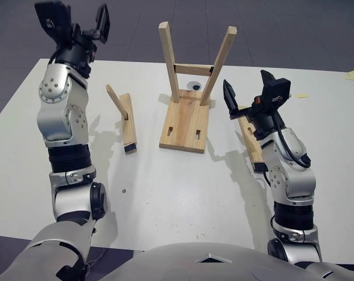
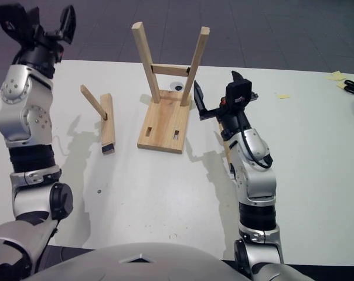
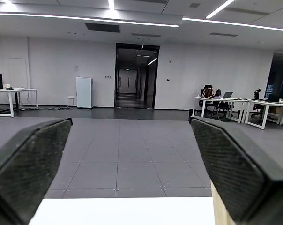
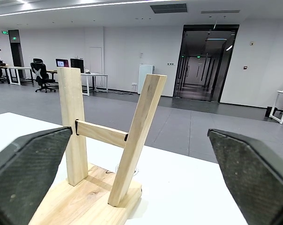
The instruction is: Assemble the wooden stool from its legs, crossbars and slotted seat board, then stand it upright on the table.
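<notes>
Right gripper (image 1: 252, 95) is spread wide with nothing in it, hanging a bit above the worktop (image 1: 183, 199). Right underneath it and its wrist there's a loose leg (image 1: 252, 147) lying flat, partly hidden by the arm. Just off its inner side is the slotted seat board (image 1: 186, 126), lying flat, with two upright legs (image 1: 169, 61) plugged into the far end, splayed a little and tied together by a crossbar (image 1: 193, 69). The two slots at the near end are bare. In the right wrist view that half-built frame shows between the pads (image 4: 29, 173), a little ahead of them. Left gripper (image 1: 77, 24) is spread wide too and holds nothing. It's raised high around the far edge of the worktop, pointing out over the room floor. Below it and in toward the seat board, well apart from it, another leg (image 1: 128, 124) lies flat with a second crossbar (image 1: 116, 101) sticking up out of it at a tilt.
</notes>
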